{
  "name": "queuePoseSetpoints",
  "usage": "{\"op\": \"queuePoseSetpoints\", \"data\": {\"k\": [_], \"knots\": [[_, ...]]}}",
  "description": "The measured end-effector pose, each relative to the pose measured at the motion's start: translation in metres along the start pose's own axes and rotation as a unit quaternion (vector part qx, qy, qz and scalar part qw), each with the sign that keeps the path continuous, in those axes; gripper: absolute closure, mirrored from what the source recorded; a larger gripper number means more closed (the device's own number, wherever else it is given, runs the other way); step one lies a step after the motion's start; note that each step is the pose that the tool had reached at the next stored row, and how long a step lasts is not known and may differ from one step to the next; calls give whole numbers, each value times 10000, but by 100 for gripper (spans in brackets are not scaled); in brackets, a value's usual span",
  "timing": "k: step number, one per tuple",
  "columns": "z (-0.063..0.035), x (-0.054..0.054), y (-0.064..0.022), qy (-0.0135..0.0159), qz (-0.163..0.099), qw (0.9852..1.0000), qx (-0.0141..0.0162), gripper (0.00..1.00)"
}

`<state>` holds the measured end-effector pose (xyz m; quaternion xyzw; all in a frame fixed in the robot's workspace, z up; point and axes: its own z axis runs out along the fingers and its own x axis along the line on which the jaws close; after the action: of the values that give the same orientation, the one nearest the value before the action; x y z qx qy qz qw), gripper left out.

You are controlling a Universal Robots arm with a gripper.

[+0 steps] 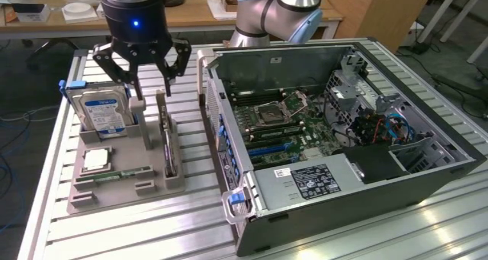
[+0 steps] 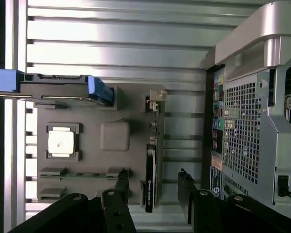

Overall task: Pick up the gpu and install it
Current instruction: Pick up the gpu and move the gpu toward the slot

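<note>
The gpu (image 1: 169,148) stands on its long edge in a slot of the grey holder tray (image 1: 114,186), to the exterior view's left of the open computer case (image 1: 343,128). My gripper (image 1: 150,86) hangs open just above the card's far end, with nothing held. In the wrist view the gpu (image 2: 151,160) is a thin dark strip with its silver bracket at one end. The black fingers (image 2: 122,182) of the gripper (image 2: 153,182) stand on either side of the card, apart from it.
On the same tray stand a hard drive with a blue label (image 1: 103,114), a processor chip (image 1: 95,159) and a narrow green memory stick (image 1: 122,172). The case's motherboard (image 1: 282,128) lies exposed. Slatted metal tabletop (image 1: 137,231) surrounds both.
</note>
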<state>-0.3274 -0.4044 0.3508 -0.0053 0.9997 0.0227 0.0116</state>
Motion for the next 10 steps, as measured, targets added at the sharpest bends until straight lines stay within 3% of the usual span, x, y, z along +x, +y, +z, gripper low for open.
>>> {"op": "queuePoseSetpoints", "data": {"k": [10], "knots": [[130,3,-26,0,0,10000,-1,47]]}}
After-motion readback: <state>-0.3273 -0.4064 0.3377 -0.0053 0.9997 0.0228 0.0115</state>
